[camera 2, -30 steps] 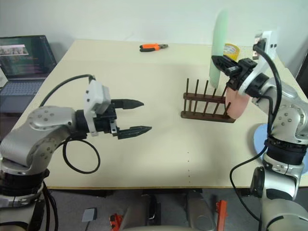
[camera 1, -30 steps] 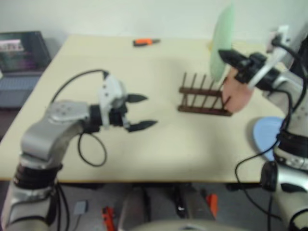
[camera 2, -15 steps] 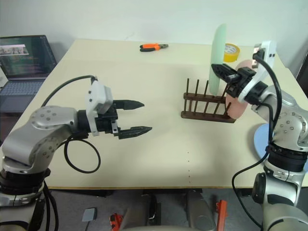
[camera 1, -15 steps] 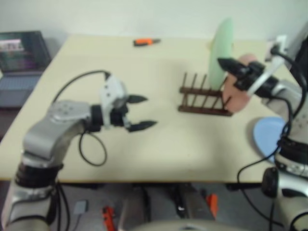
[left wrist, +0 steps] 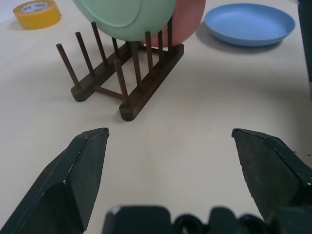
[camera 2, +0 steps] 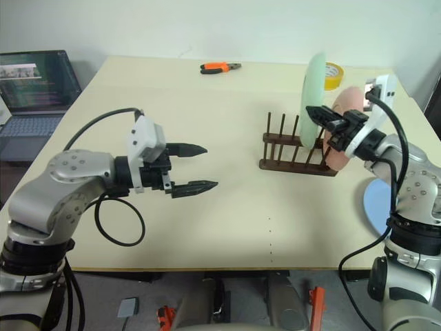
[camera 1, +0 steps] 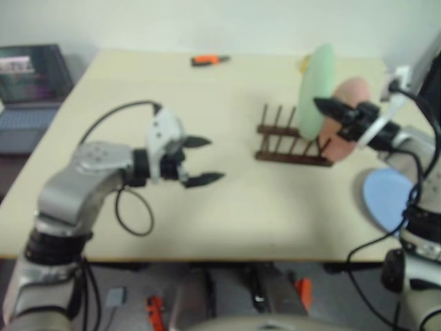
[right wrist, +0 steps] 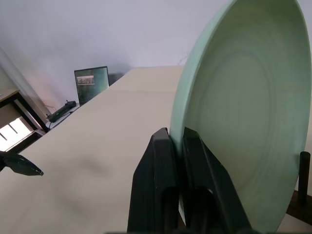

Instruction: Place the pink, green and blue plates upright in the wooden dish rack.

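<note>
My right gripper (camera 2: 315,112) is shut on the rim of the mint green plate (camera 2: 313,89), which it holds upright over the wooden dish rack (camera 2: 293,156). The plate's lower edge is down at the peg tops (left wrist: 146,35). The pink plate (camera 2: 344,105) stands on edge at the rack's right end, just behind the green one. On the table at the right edge, beside my right arm, the blue plate (camera 2: 376,207) lies flat. My left gripper (camera 2: 208,166) hovers open and empty over the table, left of the rack and pointing toward it.
A yellow tape roll (camera 2: 332,71) sits behind the rack. Orange-handled pliers (camera 2: 219,67) lie near the table's far edge. An open laptop (camera 2: 33,83) stands off the table's left side. Bare tabletop (camera 2: 262,207) stretches between my left gripper and the rack.
My right gripper has come down with the green plate, bringing it from well above the rack to the peg tops. The left arm has stayed put.
</note>
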{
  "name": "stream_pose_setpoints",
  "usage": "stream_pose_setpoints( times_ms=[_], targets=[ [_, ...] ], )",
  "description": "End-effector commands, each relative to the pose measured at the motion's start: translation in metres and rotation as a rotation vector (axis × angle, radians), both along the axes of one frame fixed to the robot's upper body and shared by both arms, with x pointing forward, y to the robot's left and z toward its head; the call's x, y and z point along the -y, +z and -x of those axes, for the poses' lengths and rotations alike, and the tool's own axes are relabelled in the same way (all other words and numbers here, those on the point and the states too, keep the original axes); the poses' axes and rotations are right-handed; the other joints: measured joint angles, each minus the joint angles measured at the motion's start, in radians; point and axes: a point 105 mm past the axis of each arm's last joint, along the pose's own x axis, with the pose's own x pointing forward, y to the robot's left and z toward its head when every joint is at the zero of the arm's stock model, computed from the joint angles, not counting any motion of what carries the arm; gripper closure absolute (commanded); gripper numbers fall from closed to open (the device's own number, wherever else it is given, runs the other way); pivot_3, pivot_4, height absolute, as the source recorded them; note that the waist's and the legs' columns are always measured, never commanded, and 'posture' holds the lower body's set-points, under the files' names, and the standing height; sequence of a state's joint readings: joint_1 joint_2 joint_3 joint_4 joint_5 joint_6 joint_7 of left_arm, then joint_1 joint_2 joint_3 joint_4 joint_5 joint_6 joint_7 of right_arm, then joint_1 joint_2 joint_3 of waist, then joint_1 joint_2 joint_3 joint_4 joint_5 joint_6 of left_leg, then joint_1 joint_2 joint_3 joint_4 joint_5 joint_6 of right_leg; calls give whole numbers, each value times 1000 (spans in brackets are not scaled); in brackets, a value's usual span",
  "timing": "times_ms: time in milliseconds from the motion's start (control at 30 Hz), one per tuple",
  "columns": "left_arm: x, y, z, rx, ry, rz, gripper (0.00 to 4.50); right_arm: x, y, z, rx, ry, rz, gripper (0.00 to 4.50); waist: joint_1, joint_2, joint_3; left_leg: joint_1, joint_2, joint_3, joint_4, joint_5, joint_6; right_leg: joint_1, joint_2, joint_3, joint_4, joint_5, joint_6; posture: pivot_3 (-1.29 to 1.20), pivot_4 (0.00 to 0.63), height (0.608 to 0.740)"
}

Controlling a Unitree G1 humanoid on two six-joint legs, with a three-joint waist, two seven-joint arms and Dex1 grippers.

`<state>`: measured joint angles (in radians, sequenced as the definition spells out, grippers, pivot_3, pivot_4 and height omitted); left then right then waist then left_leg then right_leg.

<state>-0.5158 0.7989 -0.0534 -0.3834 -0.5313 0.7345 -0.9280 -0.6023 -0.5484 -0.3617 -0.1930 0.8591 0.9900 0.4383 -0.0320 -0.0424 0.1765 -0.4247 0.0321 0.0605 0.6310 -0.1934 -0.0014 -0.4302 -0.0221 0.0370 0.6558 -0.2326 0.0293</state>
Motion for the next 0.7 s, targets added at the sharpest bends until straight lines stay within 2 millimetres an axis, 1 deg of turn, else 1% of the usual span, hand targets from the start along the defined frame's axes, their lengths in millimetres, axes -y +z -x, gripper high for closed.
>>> stream_pose_setpoints(
  times_ms=[33, 200, 300, 367, 400, 467, 700],
  targets=[
    [1, 8, -1, 43, -8, -2, 46, 7, 12, 4, 54, -12, 7, 4500, 0, 0, 0, 0, 0, 0, 0, 0, 0, 0, 0, 0, 0, 0, 0, 0, 150, 740],
    [-1, 8, 0, 45, -3, -6, 46, 8, 0, 2, 4, -18, 34, 4500, 0, 0, 0, 0, 0, 0, 0, 0, 0, 0, 0, 0, 0, 0, 0, 0, 150, 740],
    [-1, 8, -1, 47, -1, -8, 46, 7, -1, 1, 7, -16, 32, 4500, 1, 0, 0, 0, 0, 0, 0, 0, 0, 0, 0, 0, -1, 0, 0, 0, 150, 740],
    [-1, 8, -1, 48, 1, -10, 0, 7, -1, 1, 6, -16, 29, 3995, 1, 0, 0, 0, 0, 0, 0, 0, 0, 0, 0, 0, -1, 0, 0, 0, 150, 740],
    [-1, 8, -1, 49, 2, -11, 0, 7, -1, 0, 5, -16, 30, 3826, 1, 0, 0, 0, 0, 0, 0, 0, 0, 1, 0, 0, -1, 0, 1, 0, 150, 740],
    [-2, 8, -1, 50, 4, -13, 0, 7, -1, 0, 6, -16, 30, 3200, 0, 0, 0, 0, 0, 0, 0, 0, 0, 1, 0, 0, -2, 0, 1, 0, 150, 740],
    [-3, 7, -2, 51, 9, -21, 0, 10, -2, -2, 19, -41, 59, 739, 0, 0, 0, 0, 0, 0, -1, 0, 0, 1, 0, 0, -5, 1, 1, 0, 150, 740]
  ],
)
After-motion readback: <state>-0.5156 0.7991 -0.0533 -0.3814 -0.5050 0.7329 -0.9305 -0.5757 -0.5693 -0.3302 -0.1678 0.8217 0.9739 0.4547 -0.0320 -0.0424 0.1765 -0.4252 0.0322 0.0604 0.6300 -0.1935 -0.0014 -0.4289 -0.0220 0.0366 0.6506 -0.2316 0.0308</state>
